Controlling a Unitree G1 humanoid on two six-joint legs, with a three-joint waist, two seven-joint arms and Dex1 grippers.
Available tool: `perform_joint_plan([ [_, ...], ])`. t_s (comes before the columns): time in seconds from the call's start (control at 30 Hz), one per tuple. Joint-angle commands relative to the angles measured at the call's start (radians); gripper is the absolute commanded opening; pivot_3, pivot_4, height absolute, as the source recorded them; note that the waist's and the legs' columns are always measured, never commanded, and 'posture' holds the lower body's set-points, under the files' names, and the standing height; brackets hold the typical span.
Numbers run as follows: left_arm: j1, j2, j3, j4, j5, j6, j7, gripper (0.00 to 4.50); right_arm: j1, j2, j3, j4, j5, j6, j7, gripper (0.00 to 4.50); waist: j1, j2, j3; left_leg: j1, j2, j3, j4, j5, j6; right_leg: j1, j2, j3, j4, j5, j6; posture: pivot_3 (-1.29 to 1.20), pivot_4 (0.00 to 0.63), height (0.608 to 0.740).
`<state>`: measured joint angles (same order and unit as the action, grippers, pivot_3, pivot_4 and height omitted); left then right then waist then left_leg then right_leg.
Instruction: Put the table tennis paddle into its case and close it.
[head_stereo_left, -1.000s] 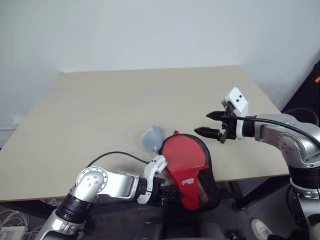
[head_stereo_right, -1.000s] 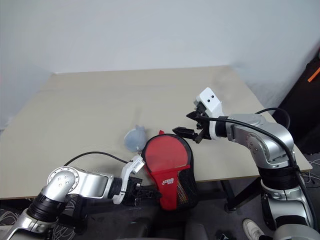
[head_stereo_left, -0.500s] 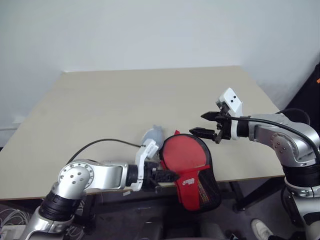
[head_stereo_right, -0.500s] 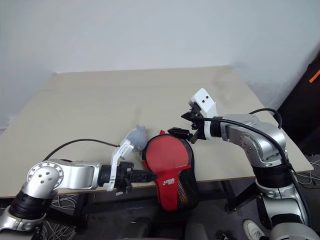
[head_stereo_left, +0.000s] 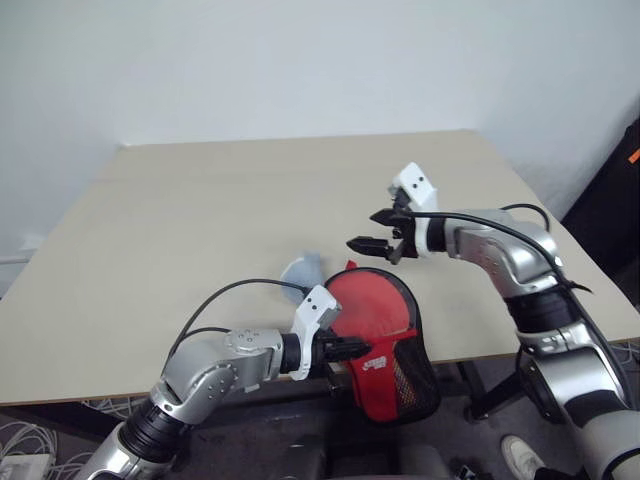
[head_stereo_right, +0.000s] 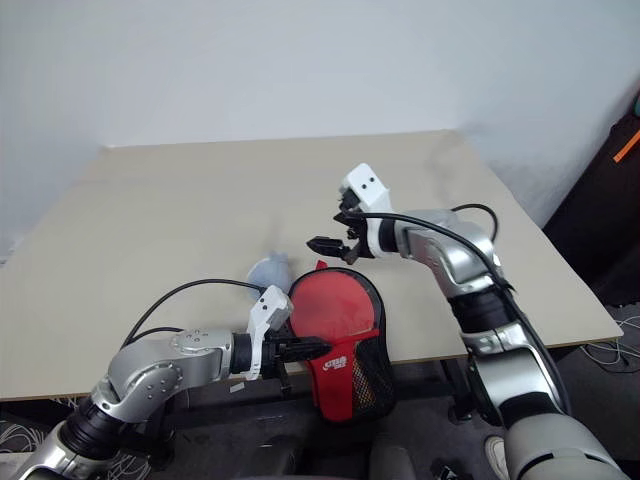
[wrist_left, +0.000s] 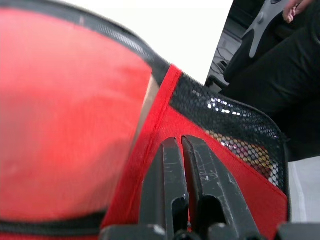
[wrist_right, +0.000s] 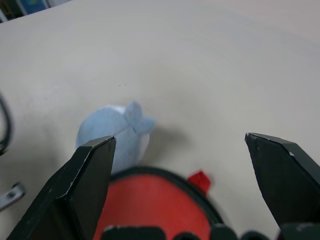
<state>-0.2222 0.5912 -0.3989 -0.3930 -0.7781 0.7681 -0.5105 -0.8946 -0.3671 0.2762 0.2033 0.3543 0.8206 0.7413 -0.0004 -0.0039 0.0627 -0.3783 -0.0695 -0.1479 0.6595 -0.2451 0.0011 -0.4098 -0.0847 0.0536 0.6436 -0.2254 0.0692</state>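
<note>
At the lower left of the head view, the left gripper has its two black fingers pressed together, tips against the red fabric of the case; the left wrist view shows no fold of cloth between them, so whether it holds anything cannot be told. A second ago those fingers stood apart and lower, beneath the tabletop edge; the arm has since swung up and rolled over. Just above it on the beige tabletop lies one small blue-grey rounded plush toy, touching or nearly touching the case's rim. One soft red paddle-shaped zip case with black edging sits at lower centre, its round end on the tabletop and its black-mesh narrow end hanging over the front edge, as before. One red round face shows inside the black rim, presumably the table tennis paddle lying in the case; its handle cannot be seen. Right of centre, the right gripper hovers above the case's far rim with jaws spread wide and empty, having travelled leftward from the right side of the frame.
</note>
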Motion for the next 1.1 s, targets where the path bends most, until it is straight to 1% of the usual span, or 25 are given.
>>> perform_joint_plan([
  [0.03,0.003,-0.037,0.011,-0.004,0.091,-0.096,-0.05,0.05,-0.076,0.046,0.008,0.123,-0.046,-0.085,0.036,4.5,-0.001,0.0,0.0,0.0,0.0,0.0,0.0,0.0,0.0,0.0,0.0,0.0,0.0,0.0,0.0,0.0,0.0,0.698],
  [0.2,0.018,-0.107,0.03,0.056,0.176,-0.166,-0.065,0.05,-0.141,0.129,0.024,0.297,-0.089,-0.148,0.096,4.5,-0.002,0.003,0.001,0.001,0.0,0.0,0.0,0.0,0.0,0.0,0.001,0.0,0.001,0.0,0.0,0.0,0.0,0.698],
  [0.43,0.052,-0.182,0.051,0.165,0.286,-0.283,-0.09,0.05,-0.238,0.211,0.029,0.521,-0.15,-0.226,0.189,4.5,-0.011,0.004,0.0,0.001,0.0,-0.001,-0.001,0.0,0.0,-0.001,0.001,0.0,0.002,0.001,0.0,0.0,0.0,0.698],
  [0.63,0.076,-0.213,0.049,0.25,0.385,-0.386,-0.106,0.05,-0.311,0.254,0.02,0.662,-0.177,-0.242,0.277,4.5,-0.024,0.005,0.0,0.001,0.0,-0.002,-0.001,0.0,0.0,-0.001,0.001,0.0,0.002,0.001,0.0,0.0,0.0,0.698],
  [0.7,0.09,-0.219,0.042,0.266,0.413,-0.413,-0.117,0.05,-0.332,0.268,0.017,0.705,-0.187,-0.246,0.3,4.5,-0.026,0.006,0.0,0.001,0.0,-0.002,-0.001,0.0,0.0,-0.002,0.001,0.0,0.002,0.003,-0.003,0.0,0.0,0.698],
  [0.87,0.119,-0.231,0.029,0.27,0.45,-0.441,-0.145,0.05,-0.373,0.306,0.009,0.807,-0.221,-0.278,0.322,4.5,-0.026,0.007,-0.001,0.002,0.0,-0.002,-0.001,0.0,0.0,-0.002,0.001,0.0,0.003,0.003,-0.004,0.0,0.0,0.698],
  [1.1,0.127,-0.235,0.026,0.265,0.475,-0.432,-0.176,0.05,-0.409,0.392,-0.034,0.943,-0.254,-0.336,0.271,4.5,-0.027,0.007,-0.001,0.002,-0.001,-0.002,-0.002,0.0,0.0,-0.002,0.001,0.0,0.003,0.003,-0.003,0.0,0.0,0.698],
])
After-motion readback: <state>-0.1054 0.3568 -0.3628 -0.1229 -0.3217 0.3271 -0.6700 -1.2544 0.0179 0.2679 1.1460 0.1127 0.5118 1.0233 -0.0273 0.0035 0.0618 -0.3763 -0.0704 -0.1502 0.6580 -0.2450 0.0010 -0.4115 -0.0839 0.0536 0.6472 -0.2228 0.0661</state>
